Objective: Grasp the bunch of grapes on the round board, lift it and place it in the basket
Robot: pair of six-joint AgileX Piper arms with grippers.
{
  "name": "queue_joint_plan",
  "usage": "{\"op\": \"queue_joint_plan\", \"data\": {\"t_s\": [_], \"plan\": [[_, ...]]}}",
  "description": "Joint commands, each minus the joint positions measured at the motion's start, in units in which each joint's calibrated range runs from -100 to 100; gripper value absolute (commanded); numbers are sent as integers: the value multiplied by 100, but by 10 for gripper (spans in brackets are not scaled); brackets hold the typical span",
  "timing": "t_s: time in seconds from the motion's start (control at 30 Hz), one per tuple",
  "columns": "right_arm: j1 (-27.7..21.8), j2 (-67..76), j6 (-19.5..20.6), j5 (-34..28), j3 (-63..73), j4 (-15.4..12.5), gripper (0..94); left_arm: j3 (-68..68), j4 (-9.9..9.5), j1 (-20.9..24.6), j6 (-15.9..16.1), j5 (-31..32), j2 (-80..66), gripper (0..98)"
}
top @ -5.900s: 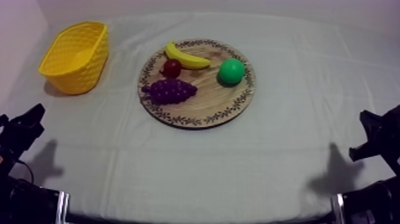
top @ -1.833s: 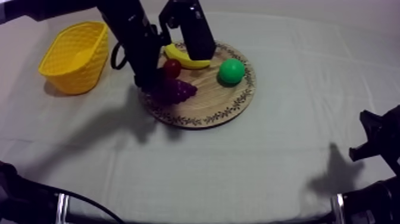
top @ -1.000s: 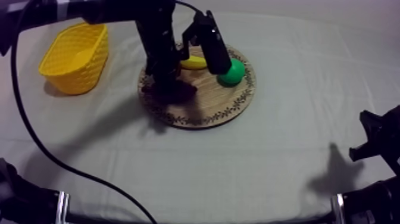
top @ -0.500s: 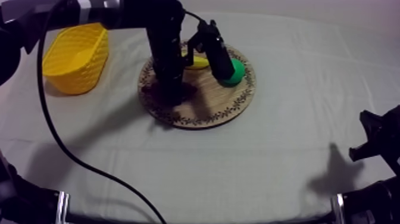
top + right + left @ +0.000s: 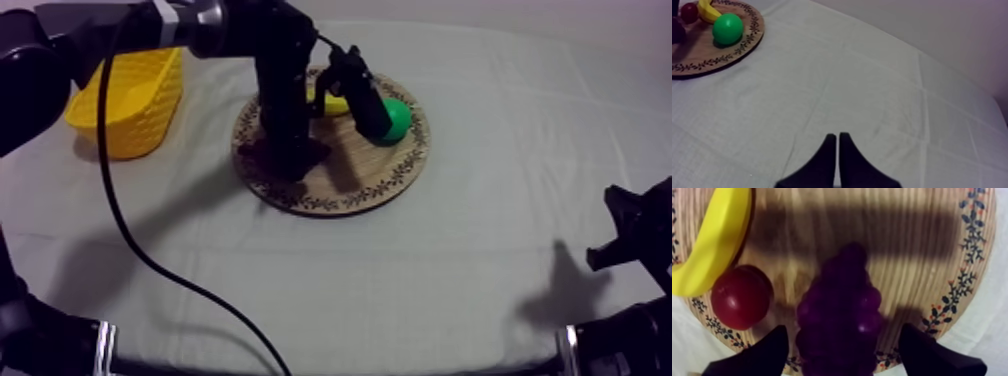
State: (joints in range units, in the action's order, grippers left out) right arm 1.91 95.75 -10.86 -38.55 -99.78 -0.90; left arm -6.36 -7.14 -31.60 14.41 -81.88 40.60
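Note:
The purple bunch of grapes (image 5: 839, 318) lies on the round wooden board (image 5: 912, 248) near its patterned rim. My left gripper (image 5: 842, 329) is open and low over the bunch, one black finger (image 5: 767, 353) on each side of it, with small gaps showing. From above, the left arm reaches in from the upper left and its gripper (image 5: 288, 160) covers most of the grapes on the board (image 5: 390, 175). The yellow basket (image 5: 125, 95) stands at the far left. My right gripper (image 5: 838, 137) is shut on nothing, resting low at the right (image 5: 630, 235).
On the board beside the grapes lie a small red fruit (image 5: 742, 303) and a banana (image 5: 712, 243). A round green fruit (image 5: 398, 118) sits on the board's right half. Bare cloth stretches between board and basket and across the front of the table.
Over the last second my left arm has moved far to the right and sunk lower over the grapes, its fingers opened wide and now closing. The right arm has not moved.

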Motion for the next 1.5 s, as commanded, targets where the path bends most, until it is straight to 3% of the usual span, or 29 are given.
{"op": "queue_joint_plan", "data": {"t_s": [0.0, 0.2, 0.43, 1.0, 1.47], "plan": [[1, 0, -1, 1, 0, -1, 3, -13, -30, 6, -66, -6, 25, 743], [1, 0, -1, 1, 0, -1, 3, -16, -99, 30, -174, 35, 86, 548], [1, 0, -1, 1, 0, -1, 3, 33, -161, 34, -237, 120, 123, 458], [1, 0, -1, 1, 0, -1, 3, 449, -71, -52, -226, 91, -1141, 452], [1, 0, -1, 1, 0, -1, 3, 115, 17, -248, -183, -516, -2232, 472]]}}
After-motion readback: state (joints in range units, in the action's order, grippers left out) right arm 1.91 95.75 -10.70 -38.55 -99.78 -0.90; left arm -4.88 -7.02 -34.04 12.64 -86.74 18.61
